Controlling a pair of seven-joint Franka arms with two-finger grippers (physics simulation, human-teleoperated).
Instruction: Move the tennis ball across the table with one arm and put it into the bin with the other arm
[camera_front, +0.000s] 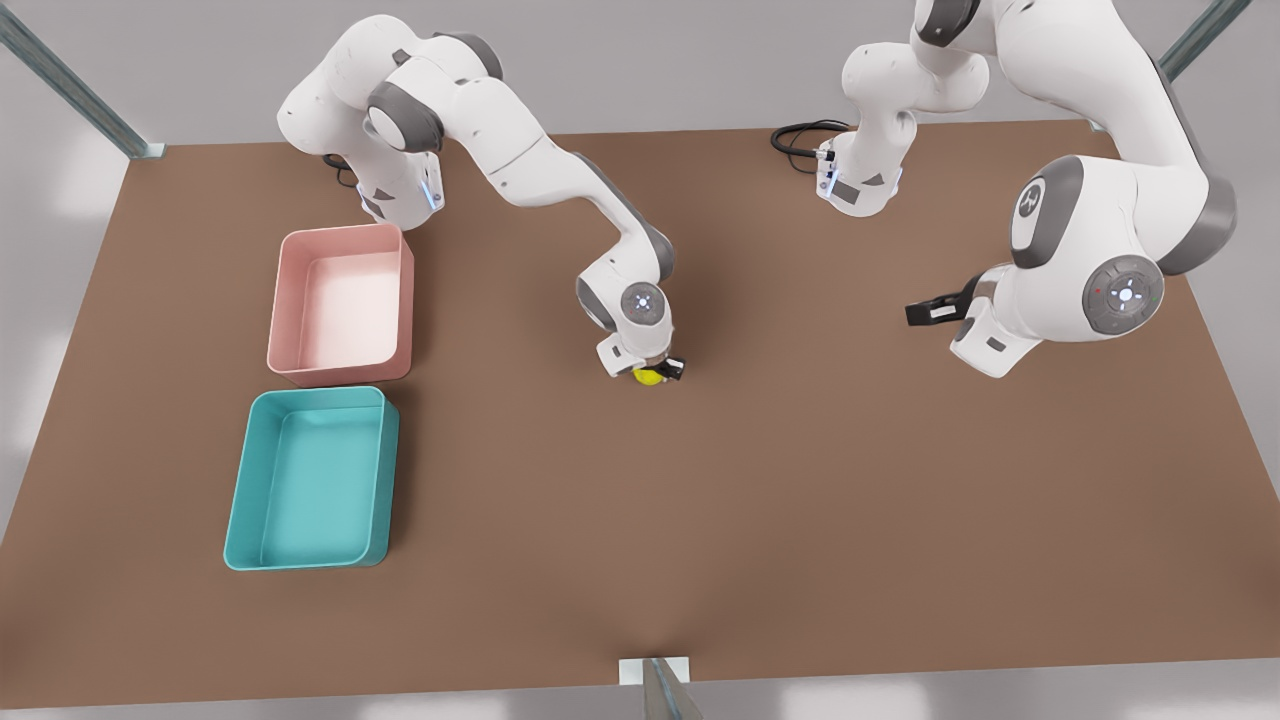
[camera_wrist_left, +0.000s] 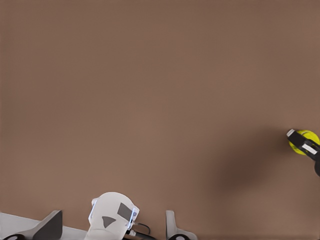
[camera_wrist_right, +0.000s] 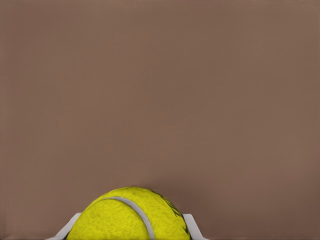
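Observation:
The yellow-green tennis ball (camera_front: 647, 377) is low over the middle of the brown table (camera_front: 760, 500). My right gripper (camera_front: 652, 375) points down and is shut on it. In the right wrist view the ball (camera_wrist_right: 129, 216) sits between the two pale fingertips (camera_wrist_right: 191, 226). The left wrist view shows the ball (camera_wrist_left: 306, 138) and the right gripper (camera_wrist_left: 303, 142) far off. My left gripper (camera_front: 925, 312) hangs open and holds nothing at the front view's right, well away from the ball. The teal bin (camera_front: 247, 490) lies near the front view's left edge with nothing in it.
A pink tray (camera_front: 408, 300) stands just behind the teal bin, also with nothing in it. Both arm bases (camera_front: 860, 185) are mounted along the far edge, with a black cable (camera_front: 795, 135) beside one. A metal bracket (camera_front: 655, 672) sits at the near edge.

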